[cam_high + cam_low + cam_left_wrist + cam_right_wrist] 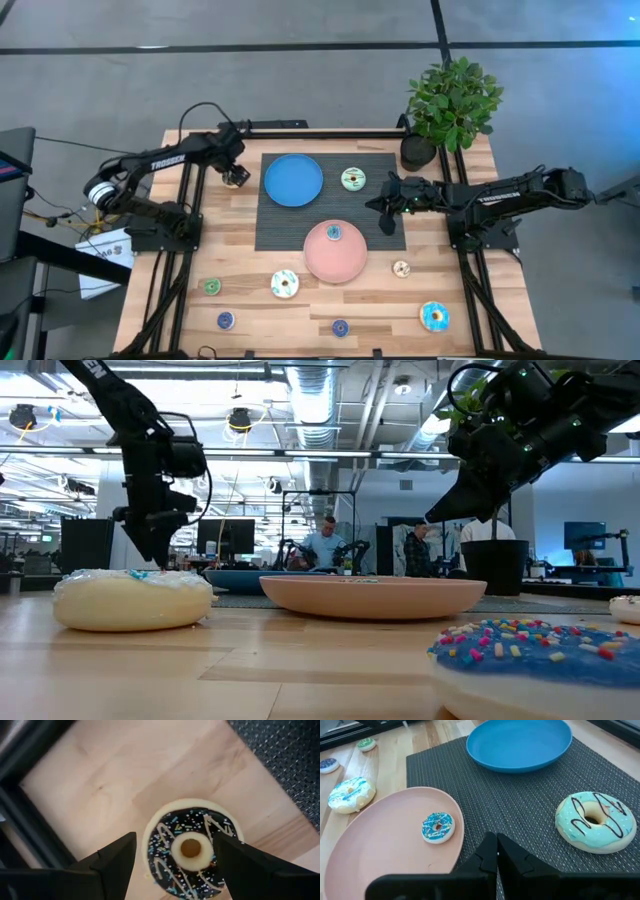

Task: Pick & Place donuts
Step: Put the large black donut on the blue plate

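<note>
1. Your left gripper (175,865) hangs over the bare wood just left of the grey mat (290,235), near the blue plate (294,179). Its fingers stand apart, one on each side of the brown donut (192,849), which lies flat on the table below. Nothing is clamped.
2. I judge that this straddle lines the fingers up for a grasp across the ring, but a fresh release would look the same.
3. Your right gripper (496,854) waits with its fingers pressed together and empty, over the mat's right side. It is parked there out of the left arm's way, I'd say.
4. The teal donut (595,821) sits on the mat beside the blue plate, close ahead of the right gripper.
5. One small blue donut (438,826) already lies in the pink plate (335,262), so that plate looks like the drop point.
6. The other donuts are scattered on the wood along the near edge: two white ones (285,284), a green one (212,287), two small blue ones (226,320) and a larger blue one (435,316). All are well apart from both grippers.
7. The plant (452,100) stands at the far right corner, clear of the work.
</note>
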`<state>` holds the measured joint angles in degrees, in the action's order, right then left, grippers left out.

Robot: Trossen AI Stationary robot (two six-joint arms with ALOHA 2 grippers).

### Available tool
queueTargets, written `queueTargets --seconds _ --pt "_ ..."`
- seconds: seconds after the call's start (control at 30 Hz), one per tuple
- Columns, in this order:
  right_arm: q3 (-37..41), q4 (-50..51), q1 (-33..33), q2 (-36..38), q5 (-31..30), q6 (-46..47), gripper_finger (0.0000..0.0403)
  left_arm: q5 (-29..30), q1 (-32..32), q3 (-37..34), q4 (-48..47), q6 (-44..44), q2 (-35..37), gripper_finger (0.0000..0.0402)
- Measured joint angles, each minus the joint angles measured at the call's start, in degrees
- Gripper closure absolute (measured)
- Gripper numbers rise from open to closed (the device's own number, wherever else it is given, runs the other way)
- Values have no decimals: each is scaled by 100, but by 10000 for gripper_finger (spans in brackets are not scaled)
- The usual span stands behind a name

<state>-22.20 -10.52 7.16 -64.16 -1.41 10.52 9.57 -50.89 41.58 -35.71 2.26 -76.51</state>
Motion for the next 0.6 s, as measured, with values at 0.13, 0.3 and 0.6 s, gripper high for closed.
queueTargets --seconds 0.13,0.3,0.6 --pt "0 1 0 0 0 2 402 67 -1 0 -187 5 72 145" --pt "0 0 0 0 0 9 402 244 -36 -158 -179 13 37 145" --pt "0 1 0 0 0 10 402 11 -264 -442 191 13 37 146"
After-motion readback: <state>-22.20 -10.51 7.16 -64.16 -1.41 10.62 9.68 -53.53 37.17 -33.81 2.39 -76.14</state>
